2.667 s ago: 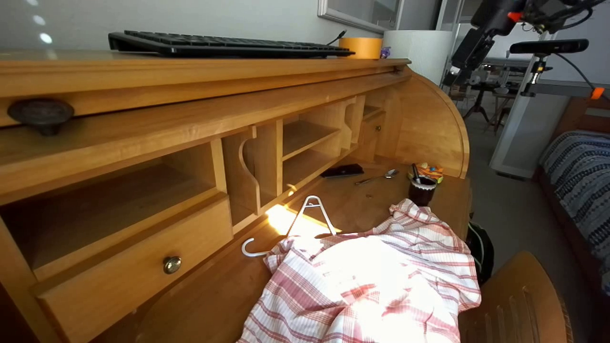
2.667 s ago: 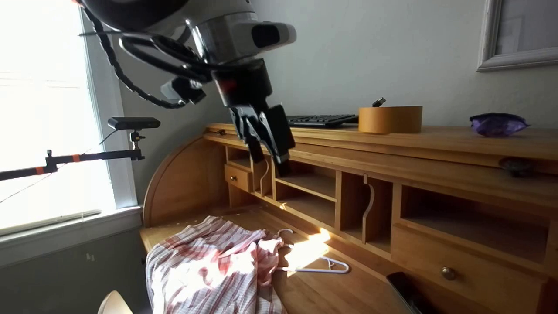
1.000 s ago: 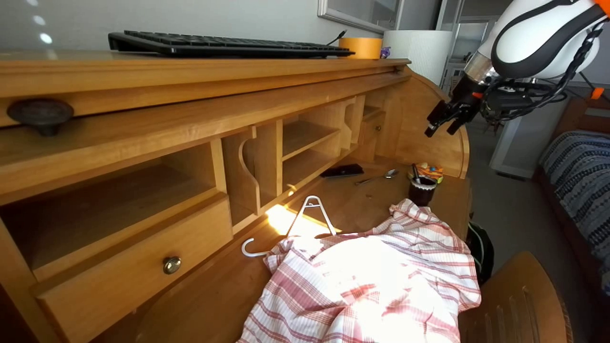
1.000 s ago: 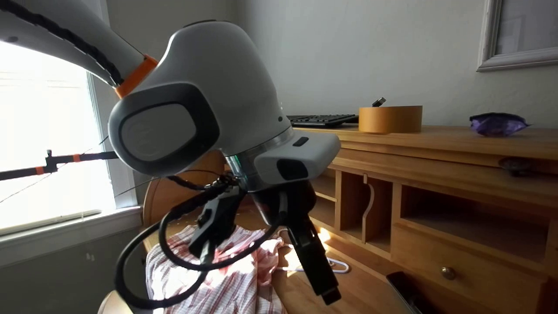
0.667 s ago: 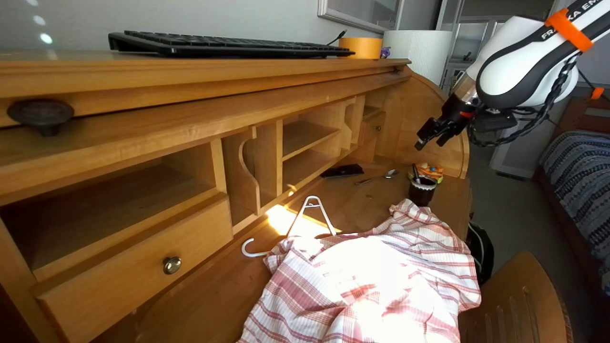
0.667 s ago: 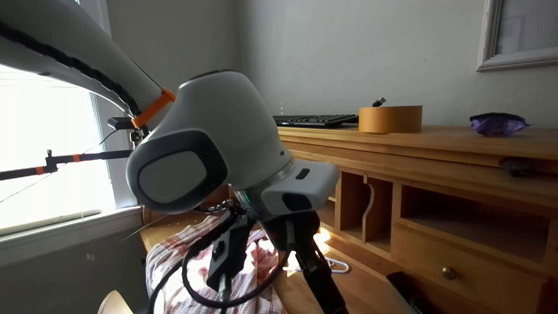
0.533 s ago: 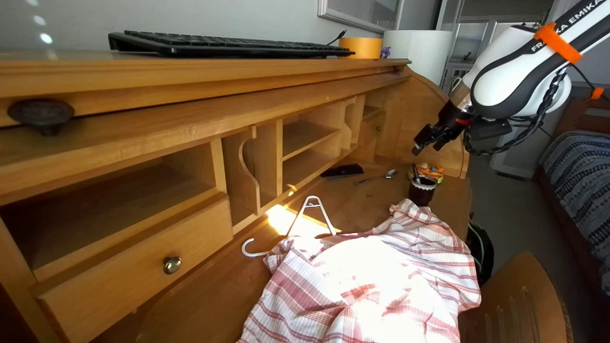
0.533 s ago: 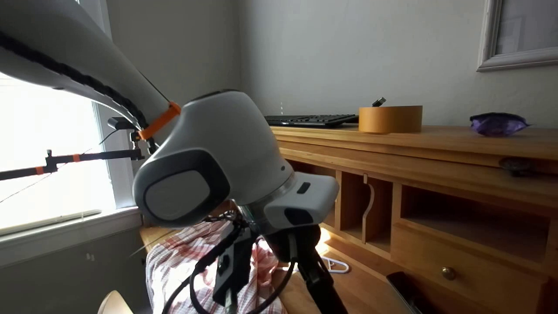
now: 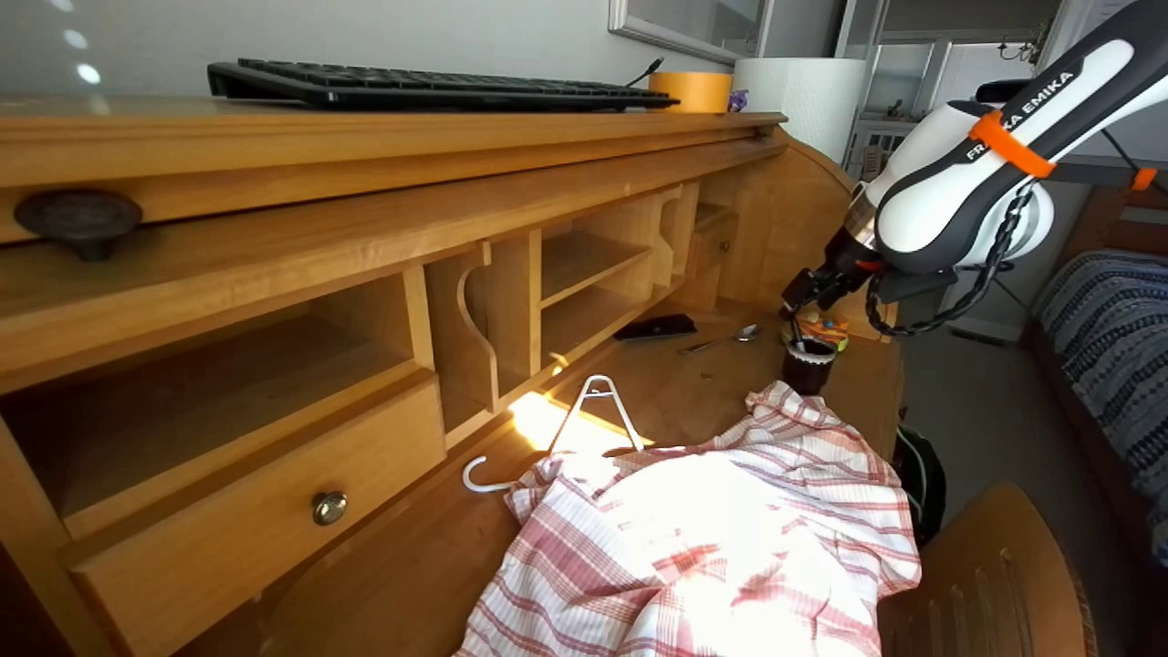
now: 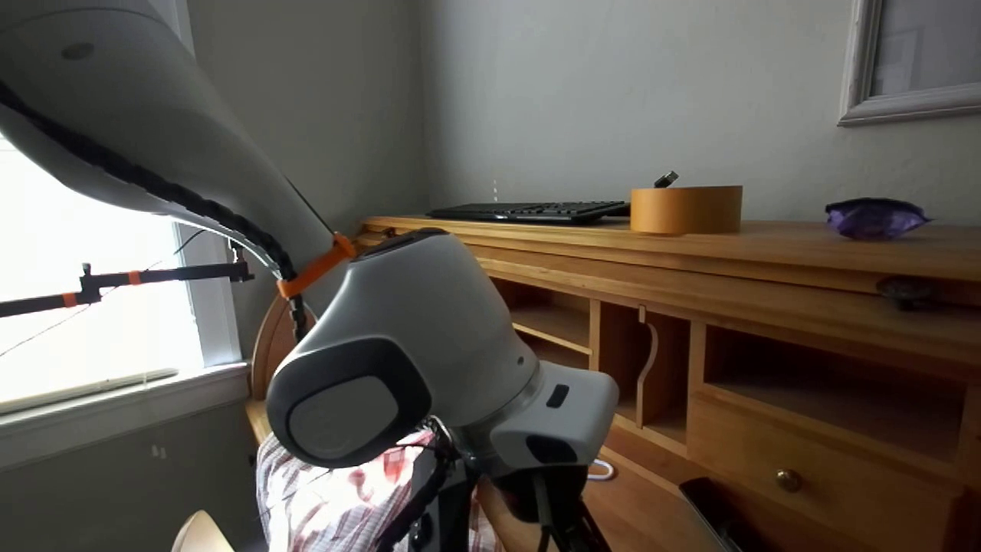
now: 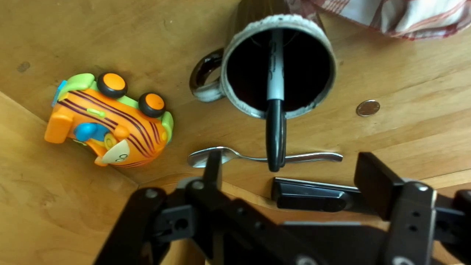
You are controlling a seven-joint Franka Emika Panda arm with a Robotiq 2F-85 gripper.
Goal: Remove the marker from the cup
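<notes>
In the wrist view, well left of the claw [image 11: 290,165], an orange and green toy car [image 11: 114,125] rests on the wooden desk [image 11: 173,40]. Next comes a spoon [image 11: 312,158], lying beneath the claw's gap, its bowl partly behind one finger [image 11: 214,173]. Ahead of the claw stands the dark cup [image 11: 283,22], pale at the rim, its handle on the left. The marker [image 11: 275,101] leans in it, grey barrel inside, black cap out over the rim toward the claw. The claw's two fingers are spread wide; the cap's end shows between them, clear of both, though I cannot tell how deep. Farther right, a flat black object [image 11: 312,197] is partly hidden by the other finger; then, ahead of that finger, a coin [image 11: 368,108], and beyond it a checked cloth [image 11: 408,16]. In an exterior view, a white hanger [image 9: 598,393] lies well left of the claw, which hangs above the cup; the arm [image 9: 958,201] reaches in from the claw's right.
</notes>
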